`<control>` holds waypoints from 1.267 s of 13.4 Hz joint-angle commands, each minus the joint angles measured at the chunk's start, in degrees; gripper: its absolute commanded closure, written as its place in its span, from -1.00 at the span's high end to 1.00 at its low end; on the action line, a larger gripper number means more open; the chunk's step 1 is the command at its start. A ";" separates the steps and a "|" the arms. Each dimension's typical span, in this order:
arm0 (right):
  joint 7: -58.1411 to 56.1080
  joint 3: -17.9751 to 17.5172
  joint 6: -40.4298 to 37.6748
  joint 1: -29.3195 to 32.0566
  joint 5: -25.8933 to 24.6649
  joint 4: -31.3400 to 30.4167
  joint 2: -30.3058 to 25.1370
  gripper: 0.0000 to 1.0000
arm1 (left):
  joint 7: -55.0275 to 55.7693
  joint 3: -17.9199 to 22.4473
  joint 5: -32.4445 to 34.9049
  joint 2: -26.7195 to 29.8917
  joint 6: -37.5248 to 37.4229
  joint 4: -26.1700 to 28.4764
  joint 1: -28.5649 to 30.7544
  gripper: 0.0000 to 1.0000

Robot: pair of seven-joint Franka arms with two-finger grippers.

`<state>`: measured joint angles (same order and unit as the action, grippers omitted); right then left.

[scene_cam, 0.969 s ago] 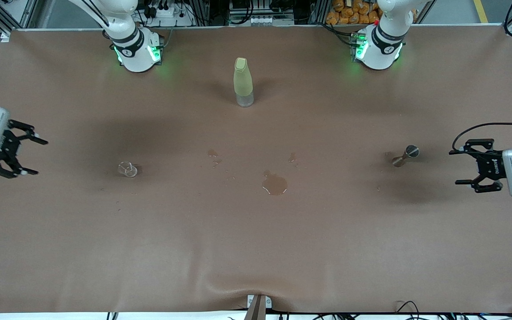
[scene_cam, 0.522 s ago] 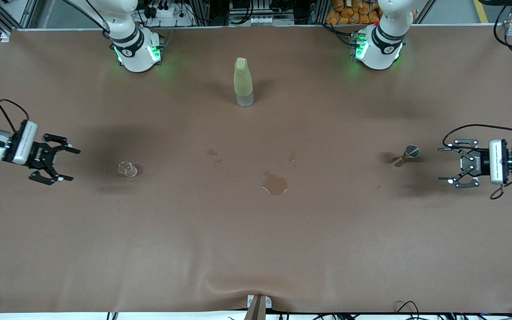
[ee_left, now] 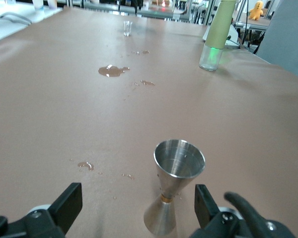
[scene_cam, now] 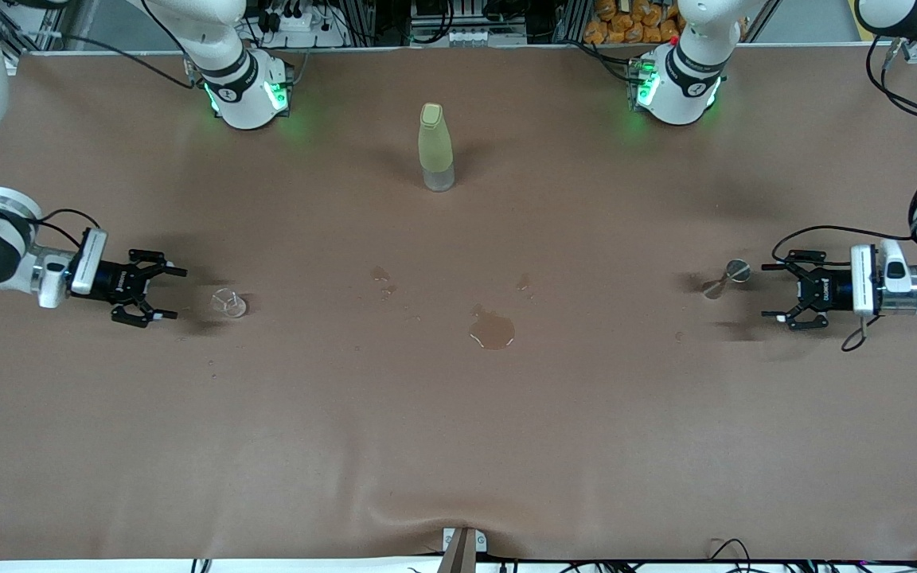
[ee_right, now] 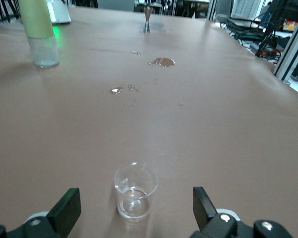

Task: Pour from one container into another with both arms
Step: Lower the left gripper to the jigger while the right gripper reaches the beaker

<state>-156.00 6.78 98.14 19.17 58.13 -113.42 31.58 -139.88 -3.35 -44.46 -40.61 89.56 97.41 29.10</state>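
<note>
At the left edge of the front view, mid-height, my right gripper point(scene_cam: 162, 294) is low over the table point(scene_cam: 458, 446), fingers spread wide and holding nothing. The glass cup point(scene_cam: 228, 302) stands upright on the table just beside the fingertips, not touching them, toward the right arm's end. In the right wrist view the cup point(ee_right: 134, 191) sits at lower centre, midway between my two spread fingers point(ee_right: 64, 210) but ahead of them.

At the right edge of the front view, mid-height, my left gripper point(scene_cam: 773, 292) is also low, fingers wide apart and empty. The metal jigger point(scene_cam: 725, 278) stands upright just beside the fingertips, toward the left arm's end. In the left wrist view the jigger point(ee_left: 175, 189) is at lower centre, close to one finger point(ee_left: 204, 204); contact cannot be determined.

Upper centre of the front view: a yellow-green bottle point(scene_cam: 435, 146) stands upright. Centre: a puddle point(scene_cam: 492, 329) with smaller drops near it, between cup and jigger.
</note>
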 commanded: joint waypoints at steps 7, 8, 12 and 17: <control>-10.29 -0.54 -8.85 4.56 9.89 1.63 10.51 1.00 | -8.92 -0.52 -3.53 -5.53 -0.61 1.47 1.57 1.00; -10.55 -0.54 -8.85 4.83 10.42 1.71 11.65 1.00 | -8.92 -0.52 -3.96 -5.71 -0.35 1.73 1.31 1.00; -13.80 -0.63 -10.87 4.74 13.32 3.29 15.69 1.00 | -9.09 -0.69 -5.20 -5.89 0.09 2.70 0.61 0.57; -17.32 -1.16 -10.87 4.21 16.14 4.70 19.30 1.00 | -9.88 -0.78 -5.99 -5.89 0.35 3.49 -0.18 0.47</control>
<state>-160.45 5.96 88.47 22.79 72.58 -109.49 48.73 -147.78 -4.28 -48.97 -46.71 89.60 100.19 29.37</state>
